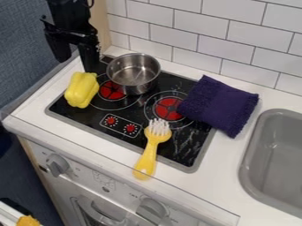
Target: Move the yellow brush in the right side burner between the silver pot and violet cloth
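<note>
At the near left corner is a small orange-yellow object (28,221), too cut off to identify. Next comes the white appliance front with round grey knobs (57,165). Above it, the yellow plastic brush with white bristles (149,155) lies with its handle end on the white surface (194,193) and its head on the black glass cooktop (105,120), just nearer than the right red burner (169,108). To the right is a grey sink (251,174). A folded violet cloth (221,104) overlaps the cooktop's right edge. A yellow bell pepper (81,90) sits at the left edge, and a round silver metal pot (134,78) stands beside the left red burner (111,90). The black gripper (77,65) hangs at the far left, its jaws spread apart. Behind is white tiling (187,35).
</note>
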Controlling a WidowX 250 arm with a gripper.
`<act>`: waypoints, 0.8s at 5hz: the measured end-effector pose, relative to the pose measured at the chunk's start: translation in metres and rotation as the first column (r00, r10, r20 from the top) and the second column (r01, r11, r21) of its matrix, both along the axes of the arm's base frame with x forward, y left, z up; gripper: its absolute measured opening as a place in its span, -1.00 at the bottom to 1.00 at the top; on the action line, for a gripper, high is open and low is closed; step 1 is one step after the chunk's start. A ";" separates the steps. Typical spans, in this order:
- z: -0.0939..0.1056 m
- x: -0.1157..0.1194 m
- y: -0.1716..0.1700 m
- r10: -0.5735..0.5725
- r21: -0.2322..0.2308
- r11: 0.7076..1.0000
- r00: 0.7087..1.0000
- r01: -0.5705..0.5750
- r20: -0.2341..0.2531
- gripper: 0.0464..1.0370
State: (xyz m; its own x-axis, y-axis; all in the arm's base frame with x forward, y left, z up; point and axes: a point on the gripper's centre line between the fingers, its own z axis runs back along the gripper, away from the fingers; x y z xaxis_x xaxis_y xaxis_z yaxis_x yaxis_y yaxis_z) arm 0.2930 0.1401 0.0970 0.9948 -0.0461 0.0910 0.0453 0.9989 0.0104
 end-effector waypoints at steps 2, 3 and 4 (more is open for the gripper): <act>-0.013 -0.014 -0.038 -0.047 -0.052 0.998 0.998 0.044 -0.046 0.93; -0.005 -0.027 -0.076 -0.113 -0.045 0.993 0.993 0.112 -0.027 0.93; -0.015 -0.044 -0.115 -0.106 -0.040 0.994 0.993 0.104 -0.048 0.93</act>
State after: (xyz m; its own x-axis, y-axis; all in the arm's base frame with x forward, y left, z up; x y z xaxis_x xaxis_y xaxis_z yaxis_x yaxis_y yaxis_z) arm 0.2491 0.0250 0.0818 0.9880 -0.1476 0.0447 0.1491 0.9883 -0.0321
